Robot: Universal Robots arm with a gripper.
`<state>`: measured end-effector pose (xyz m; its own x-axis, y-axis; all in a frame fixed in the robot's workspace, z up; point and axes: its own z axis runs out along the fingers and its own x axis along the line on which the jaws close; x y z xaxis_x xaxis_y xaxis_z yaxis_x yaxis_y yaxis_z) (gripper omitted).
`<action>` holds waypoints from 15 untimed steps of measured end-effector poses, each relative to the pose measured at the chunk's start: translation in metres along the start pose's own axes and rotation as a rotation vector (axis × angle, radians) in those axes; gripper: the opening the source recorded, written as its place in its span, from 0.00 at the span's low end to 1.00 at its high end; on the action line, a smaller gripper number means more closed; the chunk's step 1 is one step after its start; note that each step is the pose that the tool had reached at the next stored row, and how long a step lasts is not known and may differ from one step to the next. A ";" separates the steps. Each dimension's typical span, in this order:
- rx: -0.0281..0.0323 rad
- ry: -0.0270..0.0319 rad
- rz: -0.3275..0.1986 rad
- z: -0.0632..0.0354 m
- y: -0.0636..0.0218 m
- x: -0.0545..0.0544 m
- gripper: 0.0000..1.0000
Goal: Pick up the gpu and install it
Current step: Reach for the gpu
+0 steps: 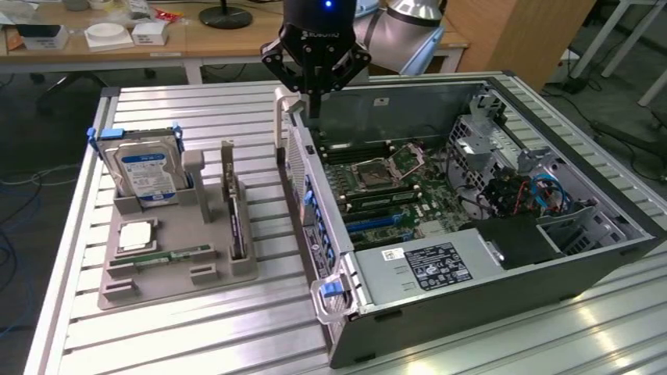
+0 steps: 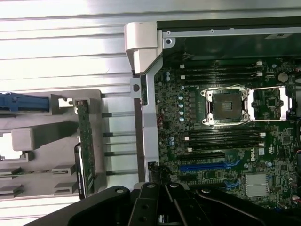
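Observation:
The gpu (image 1: 236,212) stands on edge in a slot of the grey parts holder (image 1: 172,275), a thin dark card with a green board, at the exterior view's left of the open computer case (image 1: 583,129). In the wrist view the gpu (image 2: 86,146) shows edge-on beside the case wall. My gripper (image 1: 312,105) hangs high over the case's rear corner, well apart from the card, shut with nothing in it. Its black linkages (image 2: 164,202) show in the wrist view. The motherboard (image 1: 388,181) lies bare inside, with a blue expansion slot (image 2: 207,165).
A silver hard drive (image 1: 146,173) with a blue-white label stands in the holder's back. A processor chip (image 1: 136,234) and a green memory stick (image 1: 172,255) lie beside it. A pale latch arm (image 1: 279,117) rises at the case wall. The power supply (image 1: 443,264) fills the case's near corner.

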<state>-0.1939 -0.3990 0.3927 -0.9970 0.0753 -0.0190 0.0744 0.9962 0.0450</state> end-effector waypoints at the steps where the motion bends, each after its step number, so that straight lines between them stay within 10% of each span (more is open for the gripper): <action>1: 0.0000 0.0001 0.000 0.0000 0.0000 0.001 0.10; 15: 0.0002 0.0013 0.000 -0.0001 -0.0007 0.009 0.10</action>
<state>-0.2028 -0.3990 0.3925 -0.9970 0.0753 -0.0177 0.0744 0.9962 0.0449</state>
